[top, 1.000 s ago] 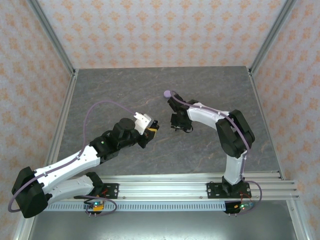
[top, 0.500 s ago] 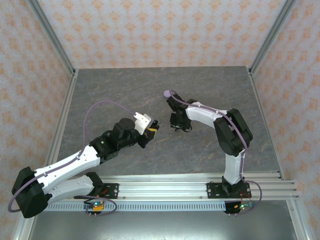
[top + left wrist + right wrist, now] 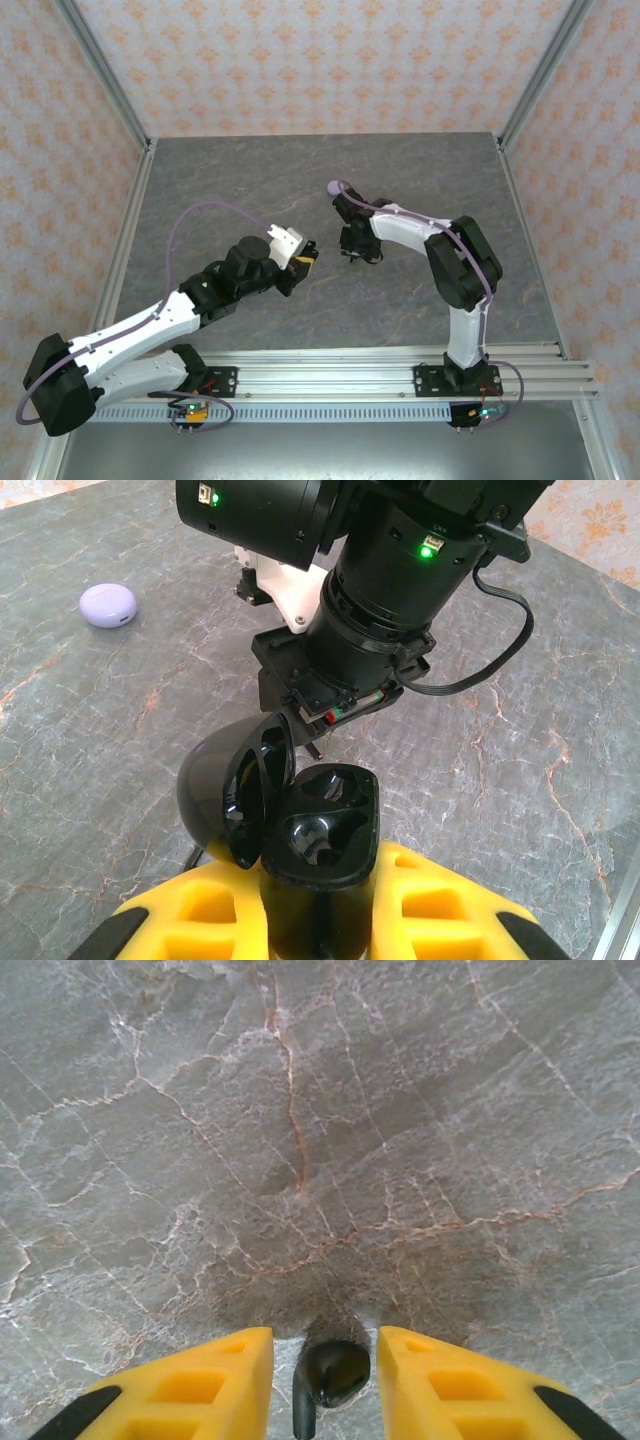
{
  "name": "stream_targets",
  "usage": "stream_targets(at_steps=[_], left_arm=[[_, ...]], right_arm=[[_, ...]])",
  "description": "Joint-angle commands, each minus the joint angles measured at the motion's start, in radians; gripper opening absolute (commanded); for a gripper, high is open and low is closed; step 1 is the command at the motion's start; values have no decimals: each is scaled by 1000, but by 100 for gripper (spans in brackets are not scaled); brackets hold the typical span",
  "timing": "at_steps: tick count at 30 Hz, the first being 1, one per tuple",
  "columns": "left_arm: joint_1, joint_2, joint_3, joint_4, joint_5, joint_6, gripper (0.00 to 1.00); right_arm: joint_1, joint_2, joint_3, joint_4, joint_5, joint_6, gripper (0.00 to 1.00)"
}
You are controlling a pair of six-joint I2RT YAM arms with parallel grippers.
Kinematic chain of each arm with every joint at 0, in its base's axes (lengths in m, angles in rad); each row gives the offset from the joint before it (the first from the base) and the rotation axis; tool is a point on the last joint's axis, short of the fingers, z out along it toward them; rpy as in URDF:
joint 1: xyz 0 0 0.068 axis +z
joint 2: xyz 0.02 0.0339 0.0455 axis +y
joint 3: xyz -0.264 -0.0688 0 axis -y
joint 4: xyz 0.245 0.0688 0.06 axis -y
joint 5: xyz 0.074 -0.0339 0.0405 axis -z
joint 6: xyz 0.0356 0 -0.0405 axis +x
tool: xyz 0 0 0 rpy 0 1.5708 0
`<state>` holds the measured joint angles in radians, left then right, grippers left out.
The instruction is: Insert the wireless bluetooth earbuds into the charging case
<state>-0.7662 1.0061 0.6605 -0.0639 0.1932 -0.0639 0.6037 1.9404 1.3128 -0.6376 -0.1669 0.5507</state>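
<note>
The left gripper (image 3: 320, 905) is clenched on a black, round, glossy plastic charging case (image 3: 322, 832), its yellow fingers (image 3: 190, 920) pressing the case's base from both sides. The case is held open side up, its hinged lid (image 3: 228, 792) swung out to the left. Beyond the case, well apart from it, a pale lavender rounded case (image 3: 108, 605) lies closed on the table. Just right of the black case hangs the right gripper (image 3: 325, 1342), its yellow fingers open around a small black stemmed earbud (image 3: 333, 1372). The earbud lies on the table between the fingertips. In all there are one black case, one lavender case, one earbud and two arms. Beneath the case spreads a grey marble-patterned tabletop (image 3: 300, 1110) with pale and rusty veins. Beyond it, walls (image 3: 300, 60) papered in a cream and orange ornament stand between metal frame posts (image 3: 100, 70).
</note>
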Motion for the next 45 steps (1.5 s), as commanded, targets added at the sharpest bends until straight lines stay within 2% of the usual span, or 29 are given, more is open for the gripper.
stream_targets(at_steps=[1, 14, 20, 25, 34, 45], left_arm=[[-7, -12, 11, -10, -16, -16, 16], [-7, 2, 5, -10, -18, -25, 16], [-7, 50, -13, 28, -20, -60, 16], [6, 122, -62, 148, 14, -124, 16], [81, 305, -136, 487, 236, -223, 16], [87, 476, -162, 891, 335, -240, 16]], right_arm=[[6, 23, 14, -12, 26, 14, 33], [5, 37, -2, 8, 10, 14, 23], [1, -24, -52, 66, 16, 0, 20], [-26, -134, -157, 181, -17, -13, 20], [-61, -433, -346, 363, -44, -54, 19], [-41, -725, -433, 478, -107, -195, 19]])
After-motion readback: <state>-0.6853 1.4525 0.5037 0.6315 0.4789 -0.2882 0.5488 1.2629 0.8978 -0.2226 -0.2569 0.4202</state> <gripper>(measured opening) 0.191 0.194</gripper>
